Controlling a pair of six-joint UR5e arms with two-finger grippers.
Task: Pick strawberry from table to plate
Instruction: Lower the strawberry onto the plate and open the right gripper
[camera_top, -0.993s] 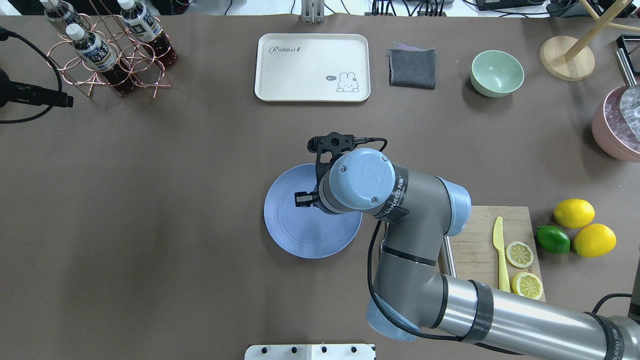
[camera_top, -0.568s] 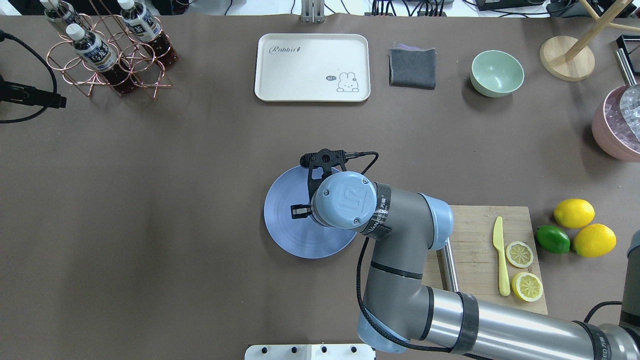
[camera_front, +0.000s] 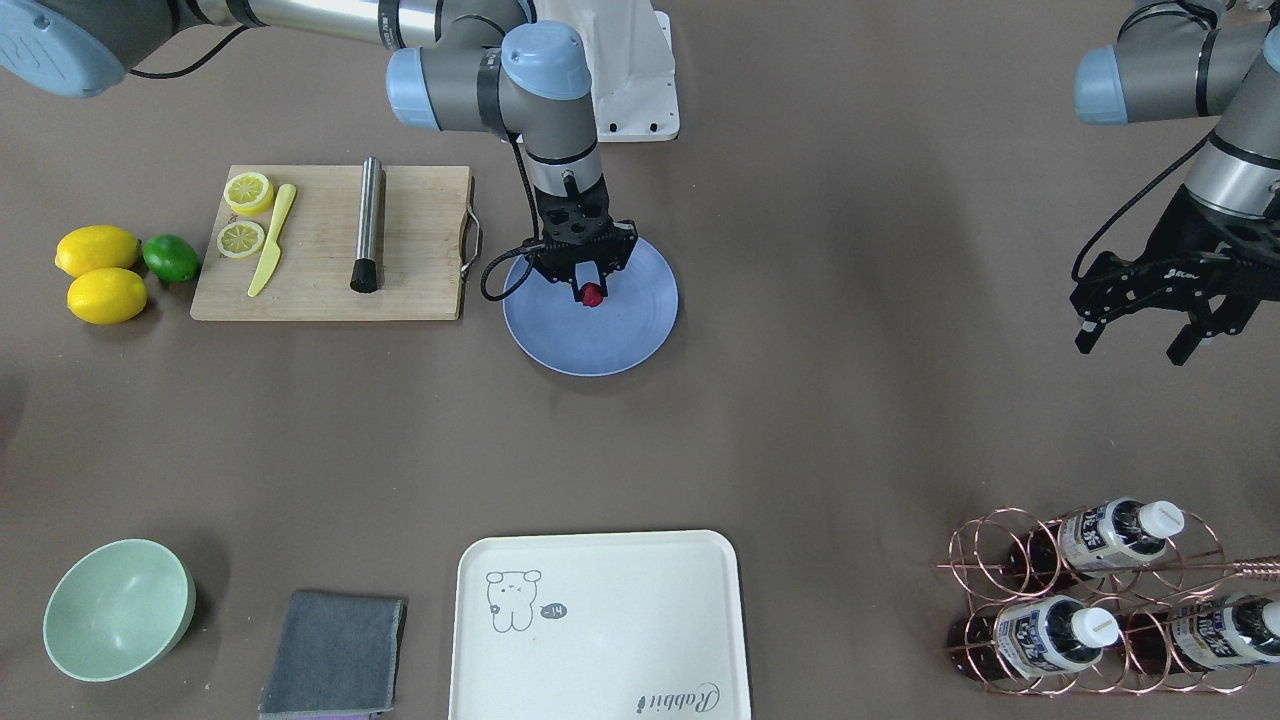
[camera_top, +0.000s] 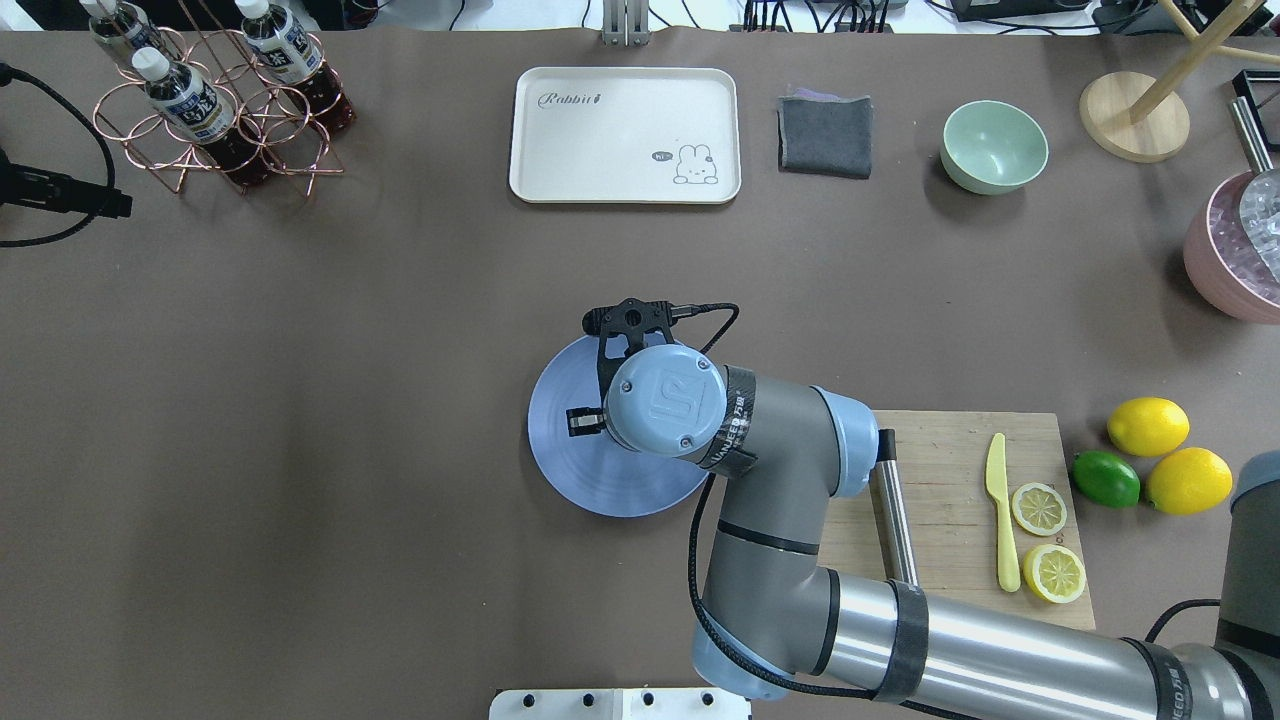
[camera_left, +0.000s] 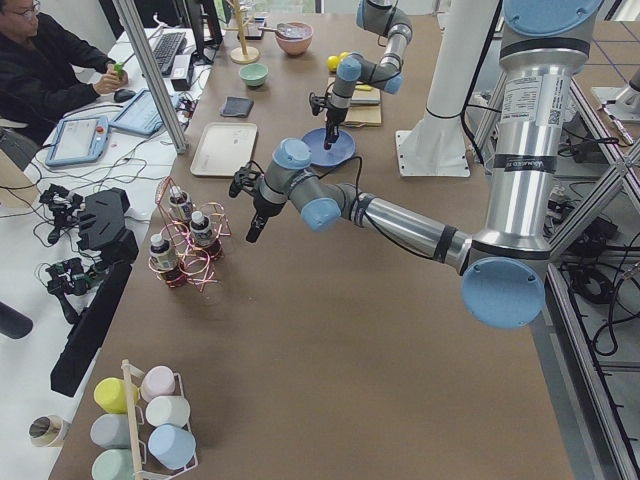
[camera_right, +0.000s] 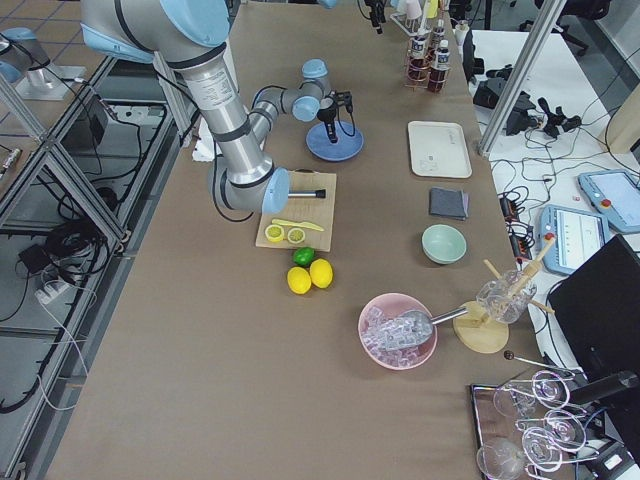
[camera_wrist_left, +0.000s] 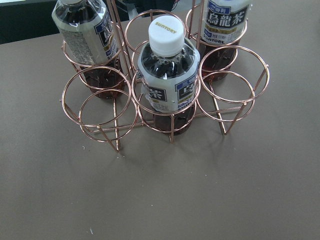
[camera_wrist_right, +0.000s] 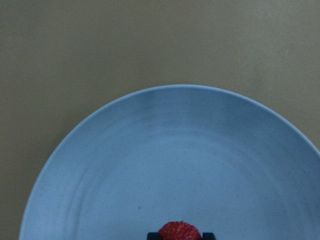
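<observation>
The strawberry (camera_front: 592, 296) is a small red fruit pinched between the fingertips of my right gripper (camera_front: 592, 288), which is shut on it. It hangs over the middle of the blue plate (camera_front: 612, 345) on the table (camera_front: 800, 420). In the right wrist view the strawberry (camera_wrist_right: 180, 230) shows at the bottom edge, close above the plate (camera_wrist_right: 175, 165); whether it touches I cannot tell. From overhead the right wrist hides the fruit above the plate (camera_top: 580, 470). My left gripper (camera_front: 1135, 338) hangs open and empty far off, near the bottle rack.
A wooden cutting board (camera_front: 410, 250) with a steel rod, lemon slices and a yellow knife lies beside the plate. Lemons and a lime (camera_front: 170, 258) sit past it. A cream tray (camera_front: 600, 625), grey cloth (camera_front: 335, 650), green bowl (camera_front: 118, 608) and copper bottle rack (camera_front: 1100, 600) line the far side.
My right arm has moved down and left in the overhead view, bringing its wrist further over the plate's centre. The left arm's dark part at the overhead view's left edge shifted slightly.
</observation>
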